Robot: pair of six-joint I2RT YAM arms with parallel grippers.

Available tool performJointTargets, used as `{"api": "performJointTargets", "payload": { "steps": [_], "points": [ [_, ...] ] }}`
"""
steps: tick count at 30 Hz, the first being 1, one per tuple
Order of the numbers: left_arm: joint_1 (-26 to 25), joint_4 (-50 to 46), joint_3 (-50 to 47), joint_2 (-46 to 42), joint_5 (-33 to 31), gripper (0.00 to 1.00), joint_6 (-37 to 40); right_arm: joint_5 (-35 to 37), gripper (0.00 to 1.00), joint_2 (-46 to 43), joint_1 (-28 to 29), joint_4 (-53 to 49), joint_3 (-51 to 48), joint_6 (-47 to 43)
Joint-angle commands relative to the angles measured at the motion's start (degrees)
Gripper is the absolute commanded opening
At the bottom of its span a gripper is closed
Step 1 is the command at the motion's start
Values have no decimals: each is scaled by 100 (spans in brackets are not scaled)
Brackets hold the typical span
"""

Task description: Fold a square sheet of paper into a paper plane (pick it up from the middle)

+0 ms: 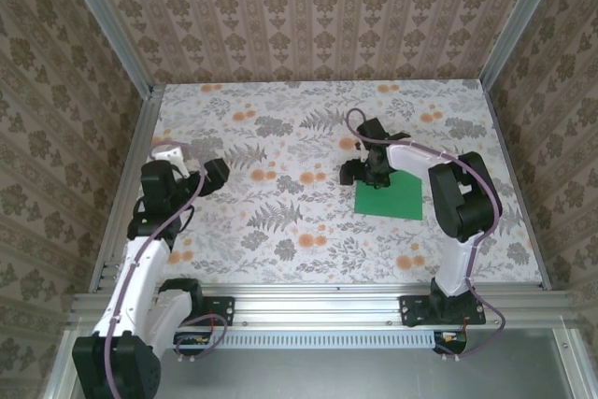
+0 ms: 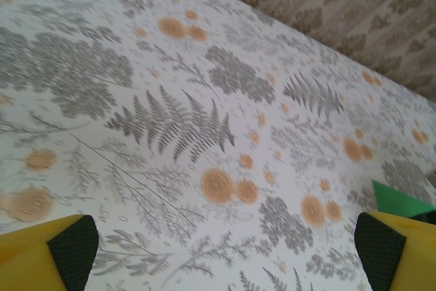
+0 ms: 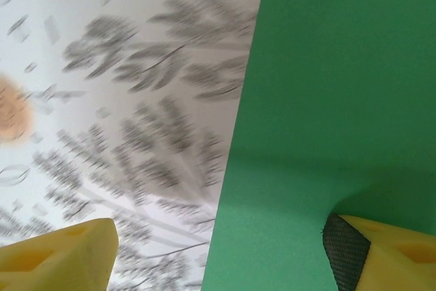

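Note:
The square sheet of paper (image 1: 391, 199) is bright green and lies flat and uncreased on the flowered table, right of centre. My right gripper (image 1: 366, 175) hangs over its far-left part, pointing down. In the right wrist view the sheet (image 3: 327, 100) covers the right half. That gripper (image 3: 218, 257) is open and straddles the sheet's left edge, with one fingertip (image 3: 347, 250) over the green and the other over bare table. My left gripper (image 1: 220, 175) is at the left side of the table, well away from the sheet. It (image 2: 225, 257) stands wide open with nothing between its fingers, and a green corner of the sheet (image 2: 398, 201) shows at the far right.
The flowered tablecloth (image 1: 280, 221) covers the whole work surface. Patterned walls with metal corner posts (image 1: 140, 100) close it in on three sides, and a metal rail (image 1: 318, 294) runs along the near edge.

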Motion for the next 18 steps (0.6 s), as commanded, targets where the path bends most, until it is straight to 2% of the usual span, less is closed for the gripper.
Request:
{"api": "performJointTargets", "payload": {
  "steps": [1,3,8,10,12,15,18],
  "points": [
    [-385,-51,-46,89,-154,100,-90,-667,82,245,417,-548,-92,-432],
    [-690,-56,1,225,-332,100,-32,-1015,82,190,590,-604,-83,-540],
    [-1290,58,110,549,-658,100,-2,-685,81,-306,887,-797,153,-529],
    [-1498,116,159,670,-692,100,-65,-290,79,-735,782,-889,57,-491],
    [-1772,133,221,776,-693,100,-125,172,79,-1085,414,-972,-275,-328],
    [-2301,211,173,862,-896,100,-134,-9,75,-1320,-84,-823,-828,-132],
    [-2561,412,57,1002,-982,100,-231,-54,75,-1389,-96,-701,-1120,-16]
  ]
}}
